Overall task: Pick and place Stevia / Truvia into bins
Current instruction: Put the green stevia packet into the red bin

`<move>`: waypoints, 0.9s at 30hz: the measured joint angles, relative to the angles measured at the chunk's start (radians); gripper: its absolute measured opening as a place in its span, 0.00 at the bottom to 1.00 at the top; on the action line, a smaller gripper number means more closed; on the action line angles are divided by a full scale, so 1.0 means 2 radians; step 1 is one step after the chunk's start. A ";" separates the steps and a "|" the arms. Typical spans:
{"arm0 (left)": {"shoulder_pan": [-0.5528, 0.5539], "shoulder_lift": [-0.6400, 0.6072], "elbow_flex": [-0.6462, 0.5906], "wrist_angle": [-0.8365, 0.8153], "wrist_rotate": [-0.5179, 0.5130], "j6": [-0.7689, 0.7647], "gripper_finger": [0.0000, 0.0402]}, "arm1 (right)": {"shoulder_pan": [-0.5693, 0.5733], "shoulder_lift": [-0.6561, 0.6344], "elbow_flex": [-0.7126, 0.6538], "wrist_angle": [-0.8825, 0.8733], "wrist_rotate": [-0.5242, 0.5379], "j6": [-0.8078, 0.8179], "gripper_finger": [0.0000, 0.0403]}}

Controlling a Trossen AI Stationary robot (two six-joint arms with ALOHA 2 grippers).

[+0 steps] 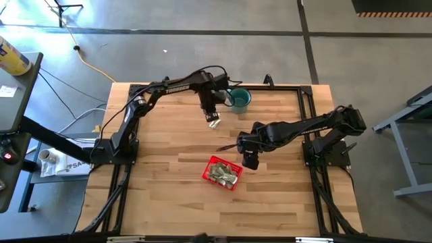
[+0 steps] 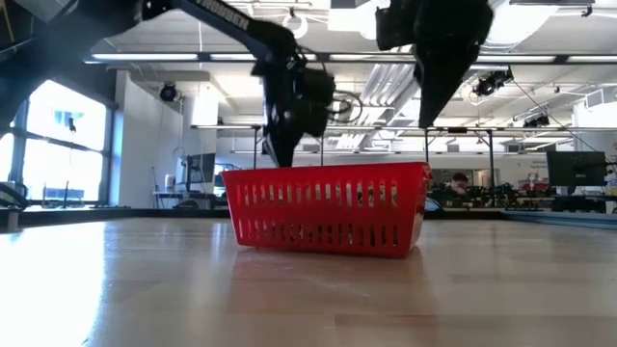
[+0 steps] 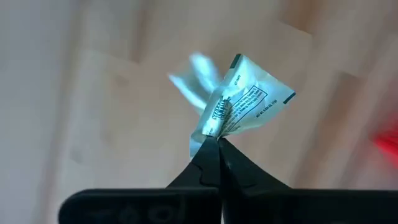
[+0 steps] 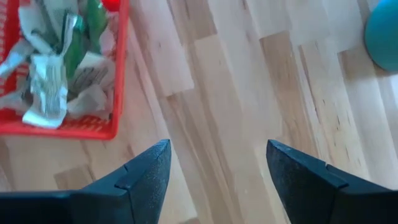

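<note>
A crumpled Stevia packet [image 3: 242, 102], pale with green print, sits at the tips of my left gripper [image 3: 217, 142], which is shut on it. In the high view this gripper [image 1: 213, 119] hangs over the far middle of the table, beside the teal mug [image 1: 239, 100]. The red mesh basket [image 1: 223, 173] stands flat on the table near the middle, with several packets [image 4: 56, 74] lying inside. My right gripper [image 4: 217, 165] hovers open above bare wood just to the right of the basket, with nothing between its fingers. My left gripper pinches the packet by one crumpled end [image 3: 214, 127] between its two fingertips. The fingers come from above, pointing steeply down. The packet sticks out beyond the fingertips, bent and lifted clear of the table [image 3: 93, 93].
The teal mug [image 4: 385, 31] stands at the far side of the table, right of my left gripper. In the low view the basket [image 2: 328, 207] fills the middle, with both arms above it. Bare wood lies to the table's left and near sides.
</note>
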State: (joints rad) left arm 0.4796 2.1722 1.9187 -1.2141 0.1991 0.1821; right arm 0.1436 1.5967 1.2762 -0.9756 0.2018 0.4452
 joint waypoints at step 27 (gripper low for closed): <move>-0.355 -0.104 -0.165 0.148 -0.091 -0.332 0.08 | 0.248 -0.046 0.000 -0.096 0.104 0.196 0.52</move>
State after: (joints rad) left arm -0.2313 1.9651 1.5884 -0.9182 0.0162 -0.4824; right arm 0.6403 1.5043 1.2755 -1.1675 0.4103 0.8377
